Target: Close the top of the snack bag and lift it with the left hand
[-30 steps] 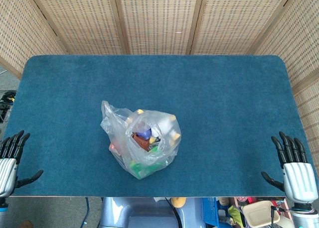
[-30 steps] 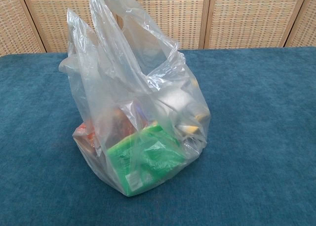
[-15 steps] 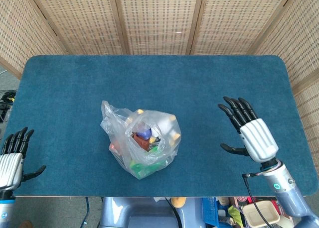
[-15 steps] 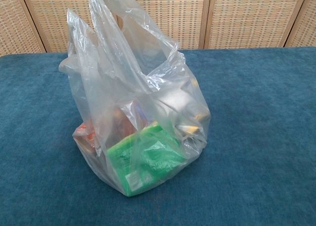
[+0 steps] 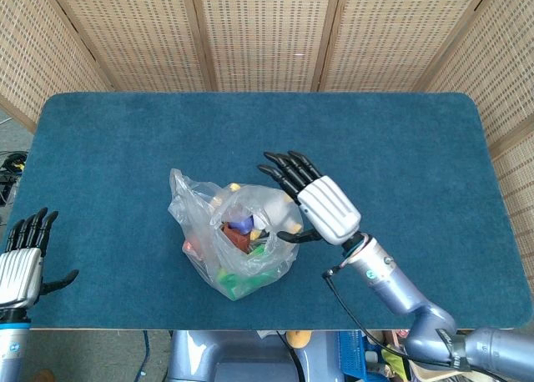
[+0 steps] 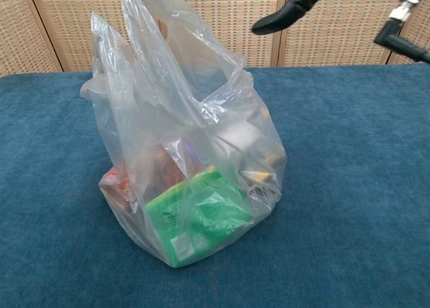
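Nearest the camera in the head view, at the lower left corner of the frame, the left hand (image 5: 23, 261) hovers over the front left corner of the bench (image 5: 400, 140), released, its dark fingers spread and holding nothing. It is well apart from the bag.

A little further in, left of centre, the snack bag (image 5: 236, 232) sits on the blue felt-like surface. It is a thin, clear plastic carrier bag, and its mouth gapes upward. In the chest view its two loop handles stand tall and loose toward the upper left of the frame, while a green packet (image 6: 201, 217) presses against the near wall and something orange shows at the lower left of the bag.

Just beside the bag, at centre frame, the right hand (image 5: 313, 200) reaches in from the lower right with its fingers splayed and nothing in its hold. Its thumb looks close to the bag's right wall; whether it touches cannot be told. In the chest view only two dark parts of the hand show at the top right.

Behind the bench stand woven wicker panels (image 5: 267, 32).

The risks, as a judgement: the film is slippery and floppy, so a sideways push may tip the bag and spill the snacks. If the handles are gathered unevenly, the top could stay partly open, and a lift by one loop might tilt the load.
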You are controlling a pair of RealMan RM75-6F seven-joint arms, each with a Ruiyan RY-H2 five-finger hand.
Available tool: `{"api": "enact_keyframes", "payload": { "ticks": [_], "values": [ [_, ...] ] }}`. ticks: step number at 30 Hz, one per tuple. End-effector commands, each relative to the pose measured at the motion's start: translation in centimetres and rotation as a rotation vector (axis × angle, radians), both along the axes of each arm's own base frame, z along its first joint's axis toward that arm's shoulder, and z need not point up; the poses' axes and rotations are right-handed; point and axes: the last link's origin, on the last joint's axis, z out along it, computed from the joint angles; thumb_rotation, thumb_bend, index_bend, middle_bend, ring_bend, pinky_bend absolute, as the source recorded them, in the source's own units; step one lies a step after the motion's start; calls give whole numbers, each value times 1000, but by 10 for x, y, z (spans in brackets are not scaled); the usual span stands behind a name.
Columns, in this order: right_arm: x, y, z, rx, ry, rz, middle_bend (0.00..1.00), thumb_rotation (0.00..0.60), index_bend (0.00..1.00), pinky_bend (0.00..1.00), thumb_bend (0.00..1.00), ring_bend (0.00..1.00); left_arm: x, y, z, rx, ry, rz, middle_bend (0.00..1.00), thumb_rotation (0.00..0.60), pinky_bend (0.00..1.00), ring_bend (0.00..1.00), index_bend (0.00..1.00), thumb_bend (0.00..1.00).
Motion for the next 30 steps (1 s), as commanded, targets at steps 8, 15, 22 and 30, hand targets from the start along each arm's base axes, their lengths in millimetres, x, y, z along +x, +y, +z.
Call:
{"api": "enact_keyframes", "payload": {
  "ticks": [8,15,22,30],
  "values": [
    [47,-12,-31,-5,-11,45,0,600,0,0,0,0,-4,3,3,9,-8,22,0,600,0,0,0,189],
    [74,-19,-49,8,-81,16,0,600,0,0,0,0,-8,6,5,10,-14,40,0,600,0,0,0,188],
    [108,-28,-61,72,-249,-86,0,600,9,0,0,0,-12,10,4,0,-17,59,0,600,0,0,0,189],
    [117,-33,-60,80,-316,-145,0,600,102,0,0,0,-14,13,4,-4,-23,73,0,600,0,0,0,190]
  ]
}}
